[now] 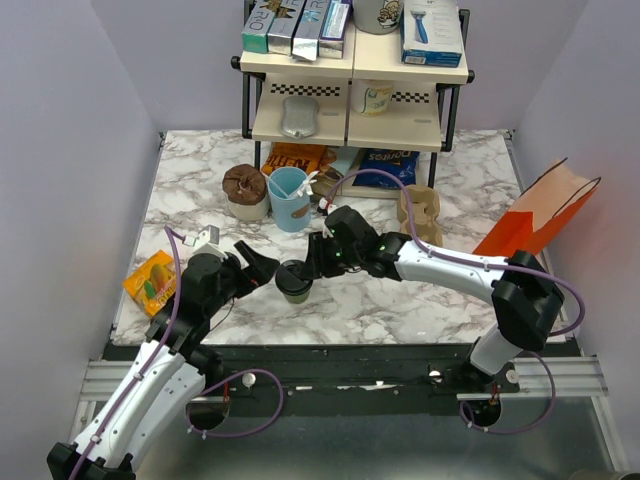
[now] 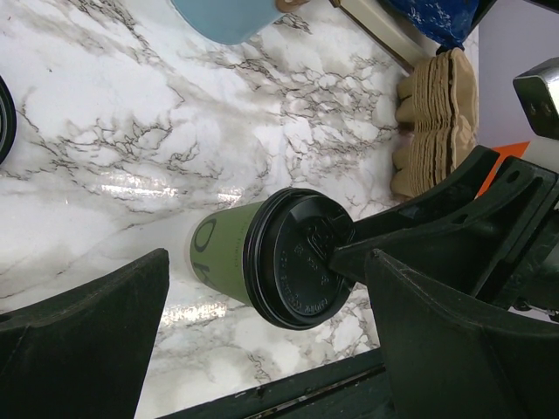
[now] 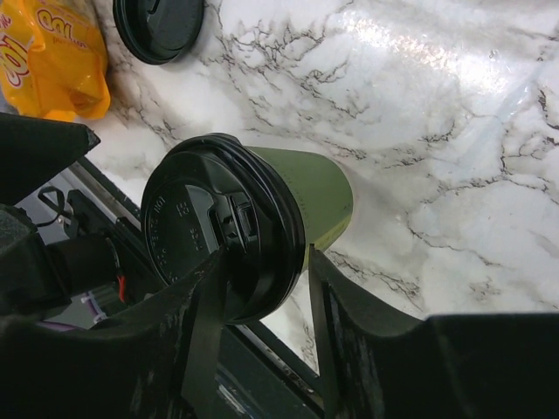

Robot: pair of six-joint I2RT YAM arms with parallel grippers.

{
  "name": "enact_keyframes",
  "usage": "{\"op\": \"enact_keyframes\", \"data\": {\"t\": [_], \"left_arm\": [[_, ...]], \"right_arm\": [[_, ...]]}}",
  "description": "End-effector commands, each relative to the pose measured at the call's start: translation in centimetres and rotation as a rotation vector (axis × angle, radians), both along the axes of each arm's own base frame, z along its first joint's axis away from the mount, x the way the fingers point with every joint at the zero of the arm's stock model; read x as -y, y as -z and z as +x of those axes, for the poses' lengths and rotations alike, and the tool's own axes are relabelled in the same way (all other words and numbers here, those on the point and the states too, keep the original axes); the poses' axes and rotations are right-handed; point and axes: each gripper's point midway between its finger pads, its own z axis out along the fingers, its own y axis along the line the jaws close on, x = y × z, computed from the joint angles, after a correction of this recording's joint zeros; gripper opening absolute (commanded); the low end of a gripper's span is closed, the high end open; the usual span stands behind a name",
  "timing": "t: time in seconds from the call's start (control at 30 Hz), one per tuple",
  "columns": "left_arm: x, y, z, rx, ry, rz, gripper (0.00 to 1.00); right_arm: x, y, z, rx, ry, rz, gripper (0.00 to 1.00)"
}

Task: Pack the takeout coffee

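Find the takeout coffee [image 1: 293,281] upright on the marble table [image 1: 400,300], between both arms. The right gripper [image 3: 262,266] straddles its black lid [image 3: 196,227], positioned for a lift. You cannot tell whether it pinches yet. The left gripper [image 2: 266,271] is spread wide beside the cup, leaving room.

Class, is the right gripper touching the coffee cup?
Cannot tell. In the right wrist view the right gripper straddles the coffee cup at its lid, fingers close beside it, but neither contact nor gap shows plainly.
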Motion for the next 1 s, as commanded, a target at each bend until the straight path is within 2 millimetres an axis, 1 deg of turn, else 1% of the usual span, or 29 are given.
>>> {"op": "enact_keyframes", "data": {"t": [0.0, 0.03, 0.07, 0.1, 0.17, 0.23, 0.27, 0.47, 0.67, 0.7, 0.77, 0.8, 0.87, 0.9, 0.93, 0.97], "left_arm": [[-0.4, 0.4, -0.2, -0.001, -0.006, 0.026, 0.99], [-0.5, 0.5, -0.2, -0.004, -0.008, 0.030, 0.99], [-0.5, 0.5, -0.2, -0.003, -0.012, 0.029, 0.99], [-0.6, 0.5, -0.2, -0.003, -0.016, 0.029, 0.99], [-0.7, 0.4, -0.2, 0.000, -0.018, 0.029, 0.99], [-0.7, 0.4, -0.3, 0.000, -0.019, 0.028, 0.99], [-0.7, 0.3, -0.3, 0.002, -0.022, 0.029, 0.99], [-1.3, 0.2, -0.3, 0.004, -0.055, 0.027, 0.99], [-1.4, -0.1, -0.3, 0.015, -0.062, 0.019, 0.99], [-1.4, -0.1, -0.3, 0.014, -0.062, 0.020, 0.99], [-1.4, -0.1, -0.3, 0.013, -0.064, 0.020, 0.99], [-1.4, 0.0, -0.3, 0.009, -0.063, 0.021, 0.99], [-1.4, 0.0, -0.3, 0.009, -0.064, 0.021, 0.99], [-1.3, 0.0, -0.3, 0.010, -0.063, 0.020, 0.99], [-1.4, 0.1, -0.3, 0.005, -0.063, 0.023, 0.99], [-1.3, 0.0, -0.3, 0.006, -0.063, 0.022, 0.99]], "right_arm": [[-0.5, 0.4, -0.5, -0.053, 0.015, 0.004, 0.43], [-0.5, 0.4, -0.4, -0.052, 0.022, 0.006, 0.43], [-0.5, 0.0, -0.2, -0.043, 0.036, 0.010, 0.38], [-0.4, -0.1, 0.0, -0.040, 0.047, 0.011, 0.36], [-0.2, -0.5, 0.3, -0.024, 0.072, 0.013, 0.33], [0.1, -0.7, 0.6, -0.017, 0.088, 0.014, 0.33], [0.2, -0.6, 0.7, -0.019, 0.096, 0.011, 0.31], [2.1, -1.1, 2.6, 0.006, 0.161, 0.012, 0.30], [5.4, -1.3, 5.8, 0.043, 0.264, -0.002, 0.29], [6.3, -1.3, 6.9, 0.051, 0.297, -0.008, 0.29], [7.3, -1.1, 8.0, 0.062, 0.322, -0.014, 0.29], [8.2, -1.0, 9.1, 0.064, 0.353, -0.017, 0.29], [9.0, -1.2, 10.4, 0.079, 0.377, -0.016, 0.29], [9.9, -0.8, 11.4, 0.076, 0.403, -0.025, 0.29], [10.3, -1.0, 12.1, 0.086, 0.415, -0.024, 0.29], [10.9, -1.3, 13.3, 0.117, 0.442, -0.032, 0.29]]}}
